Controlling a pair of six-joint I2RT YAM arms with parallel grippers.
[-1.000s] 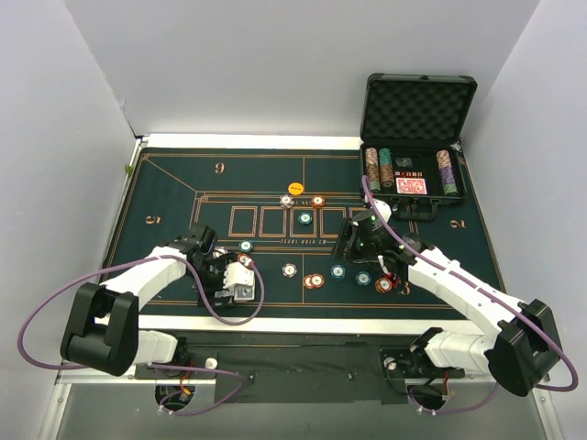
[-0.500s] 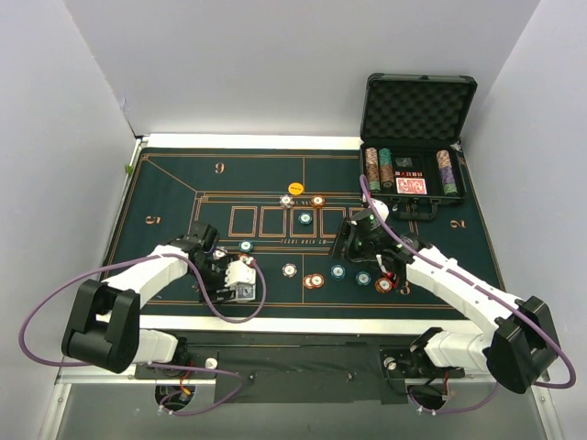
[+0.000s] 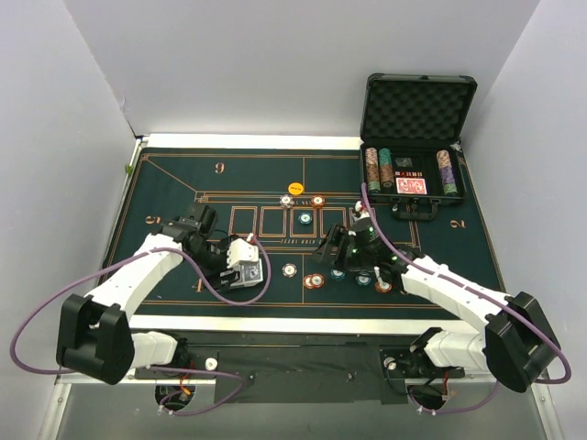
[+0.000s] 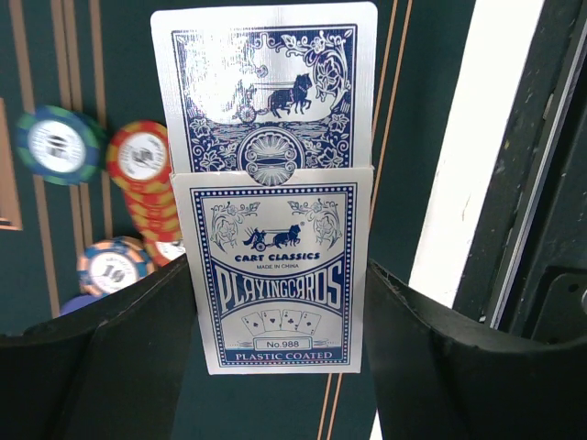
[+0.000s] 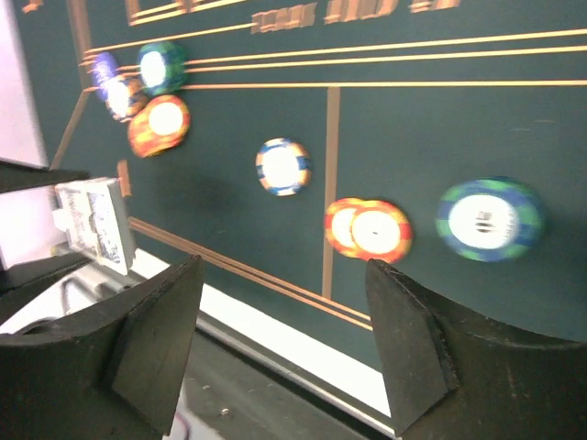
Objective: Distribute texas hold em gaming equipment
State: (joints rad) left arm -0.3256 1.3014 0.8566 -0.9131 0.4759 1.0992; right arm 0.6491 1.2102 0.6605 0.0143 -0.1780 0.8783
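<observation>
Chips (image 3: 315, 280) already spread over desk (image 3: 165, 183), cards not dealt yet. L fingers (image 3: 240, 273) clamp blue deck (image 4: 278, 275); R fingers (image 3: 337, 252) gape empty above chips.

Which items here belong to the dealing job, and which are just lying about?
Job: blue playing-card box; blue-backed card poking from it; loose poker chips.
Lying about: black foam-lined case; red-backed deck inside it.

A robotics lab bench: plain pale partition walls (image 3: 275, 64) box in a dark green printed poker mat (image 3: 165, 183), and two white robot arms (image 3: 138, 270) trailing purple cables (image 3: 41, 308) are bolted at its near edge.
</observation>
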